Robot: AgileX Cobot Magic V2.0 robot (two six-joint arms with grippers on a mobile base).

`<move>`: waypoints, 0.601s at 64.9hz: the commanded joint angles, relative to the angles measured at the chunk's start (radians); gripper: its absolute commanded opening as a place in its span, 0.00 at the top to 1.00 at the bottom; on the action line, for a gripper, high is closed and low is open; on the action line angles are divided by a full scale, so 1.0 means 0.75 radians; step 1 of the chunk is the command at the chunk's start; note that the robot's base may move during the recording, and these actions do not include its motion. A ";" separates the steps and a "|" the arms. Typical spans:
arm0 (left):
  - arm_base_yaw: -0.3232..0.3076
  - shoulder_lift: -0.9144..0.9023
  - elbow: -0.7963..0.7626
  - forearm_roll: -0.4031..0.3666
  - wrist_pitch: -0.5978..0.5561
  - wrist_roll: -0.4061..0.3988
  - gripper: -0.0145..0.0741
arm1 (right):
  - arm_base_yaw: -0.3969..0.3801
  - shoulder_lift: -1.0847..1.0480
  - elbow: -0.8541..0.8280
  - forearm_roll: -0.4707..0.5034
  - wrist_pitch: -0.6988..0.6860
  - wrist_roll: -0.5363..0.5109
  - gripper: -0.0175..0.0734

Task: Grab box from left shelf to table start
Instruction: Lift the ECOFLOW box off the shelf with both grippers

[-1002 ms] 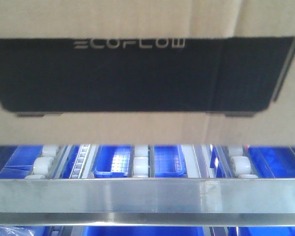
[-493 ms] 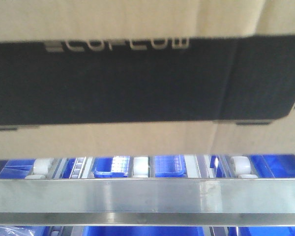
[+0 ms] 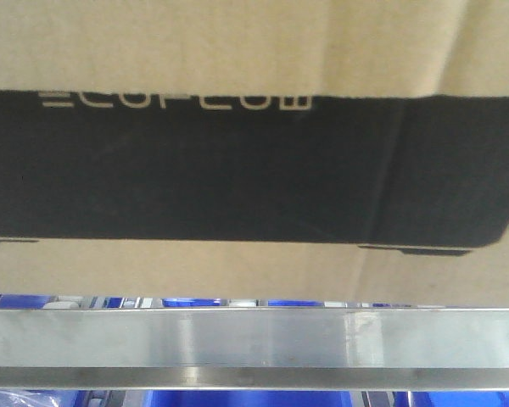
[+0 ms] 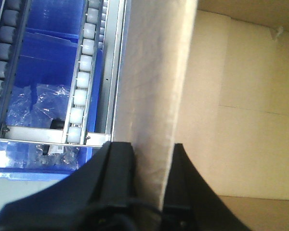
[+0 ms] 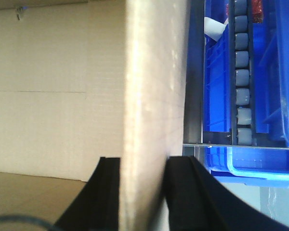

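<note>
Gripping the brown box (image 3: pixel 195 42) by its walls, my left gripper (image 4: pixel 150 154) and right gripper (image 5: pixel 144 166) are clenched. Its black panel (image 3: pixel 237 170) reads "ECOFLOW" in pale letters.

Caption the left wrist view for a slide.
Left pincer clamps the box wall beside the roller tracks.

Blue bins (image 5: pixel 269 72) lie under white roller tracks (image 4: pixel 82 72) (clear plastic (image 4: pixel 38 101) there too).

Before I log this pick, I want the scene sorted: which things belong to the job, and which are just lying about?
Job: box; left shelf rail; left tool and right tool, each clamped on a box wall.
Lying about: blue bins; roller tracks; clear plastic wrap.
</note>
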 commanded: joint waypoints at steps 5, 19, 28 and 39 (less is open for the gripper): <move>-0.003 -0.074 -0.045 0.000 0.056 -0.054 0.95 | -0.006 -0.041 -0.034 -0.072 0.098 0.000 0.75; -0.003 -0.166 -0.005 0.008 0.062 -0.054 0.95 | -0.006 -0.046 -0.034 -0.072 0.098 0.000 0.75; -0.003 -0.175 -0.005 0.000 0.065 -0.054 0.95 | -0.006 -0.070 -0.034 -0.072 0.098 0.000 0.75; -0.003 -0.189 -0.002 0.000 0.065 -0.054 0.95 | -0.006 -0.111 -0.034 -0.073 0.098 0.000 0.75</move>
